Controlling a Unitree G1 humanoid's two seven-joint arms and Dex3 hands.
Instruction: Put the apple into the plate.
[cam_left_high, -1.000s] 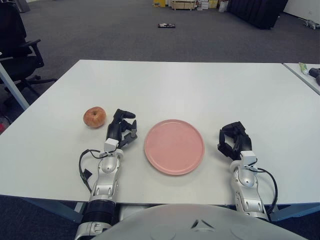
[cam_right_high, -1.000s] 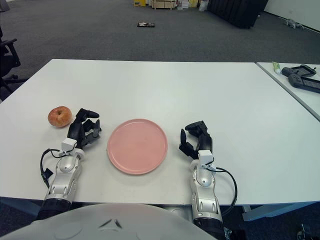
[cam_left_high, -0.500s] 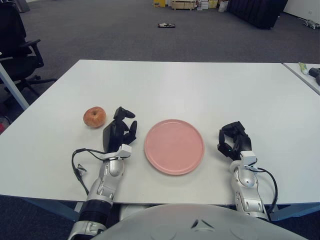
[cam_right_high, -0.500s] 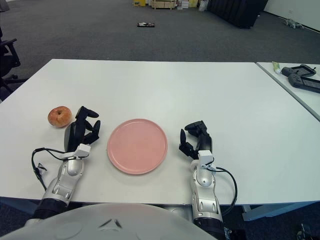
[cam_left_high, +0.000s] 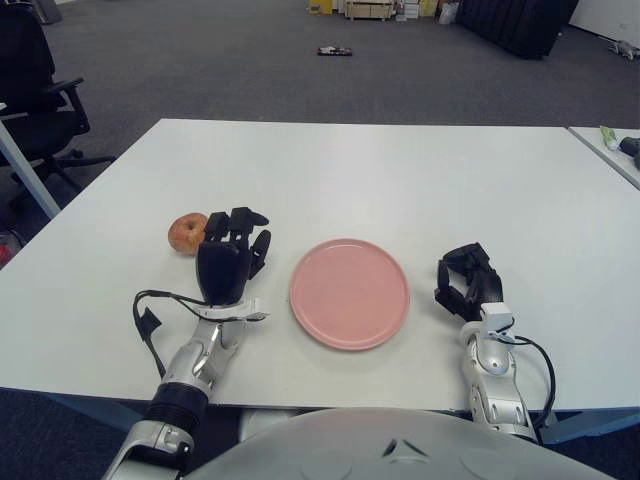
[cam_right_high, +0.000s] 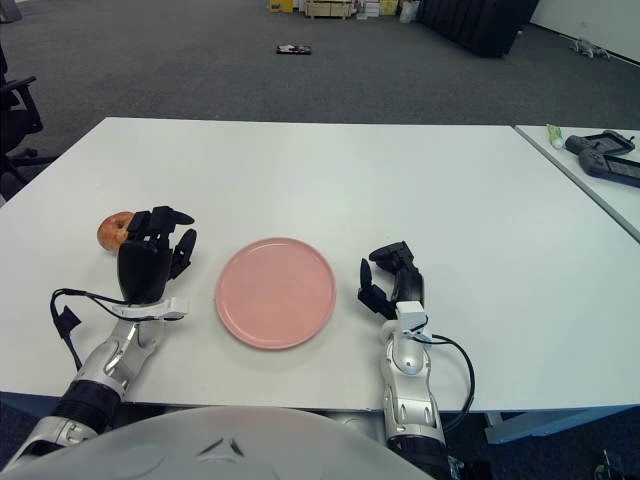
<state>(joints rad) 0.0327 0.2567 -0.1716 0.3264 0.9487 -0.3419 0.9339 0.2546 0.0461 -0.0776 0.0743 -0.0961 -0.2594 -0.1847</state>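
Note:
A red-orange apple (cam_left_high: 184, 232) lies on the white table (cam_left_high: 350, 170), left of a round pink plate (cam_left_high: 349, 292). My left hand (cam_left_high: 232, 250) is raised just right of and in front of the apple, its fingers still partly curled and holding nothing; it covers part of the apple's right side. My right hand (cam_left_high: 464, 280) rests on the table right of the plate with its fingers curled, holding nothing. The plate has nothing on it.
A second table at the far right carries a dark device (cam_right_high: 605, 158) and a small tube (cam_right_high: 553, 133). A black office chair (cam_left_high: 35, 90) stands beyond the table's left edge. Boxes sit on the carpet far behind.
My left hand has lifted off the table, moved left toward the apple and begun to open its fingers. The apple, plate and right hand have not moved.

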